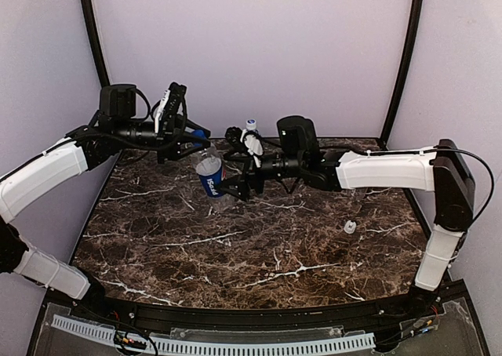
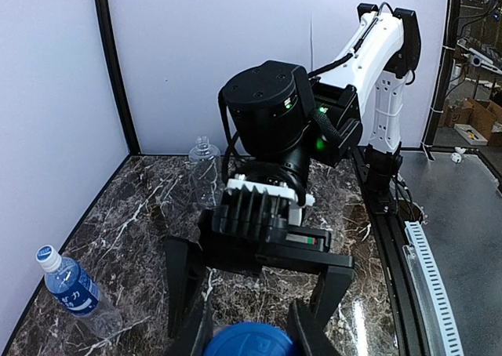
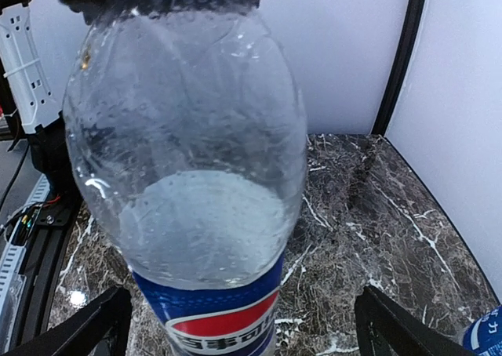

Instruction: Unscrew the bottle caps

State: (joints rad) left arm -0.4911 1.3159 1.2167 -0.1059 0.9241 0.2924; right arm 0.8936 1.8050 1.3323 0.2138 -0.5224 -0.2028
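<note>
The Pepsi bottle [image 1: 210,177] is clear with a blue label and leans at mid-table; it fills the right wrist view [image 3: 196,176]. My left gripper [image 1: 194,142] is shut on its blue cap [image 2: 251,342] from the side. My right gripper [image 1: 235,187] is open, its fingers [image 3: 86,325] wide apart on either side of the label and not touching it. A second blue-labelled bottle [image 2: 72,291] with a white cap stands by the back wall. The unlabelled bottle [image 2: 205,172] stands uncapped. A loose white cap [image 1: 350,227] lies on the table at the right.
The marble table [image 1: 259,254] is walled by purple panels at the back and sides, with black corner posts [image 1: 400,58]. A white cable rail [image 1: 235,344] runs along the near edge. The right arm [image 1: 384,170] reaches across the back half.
</note>
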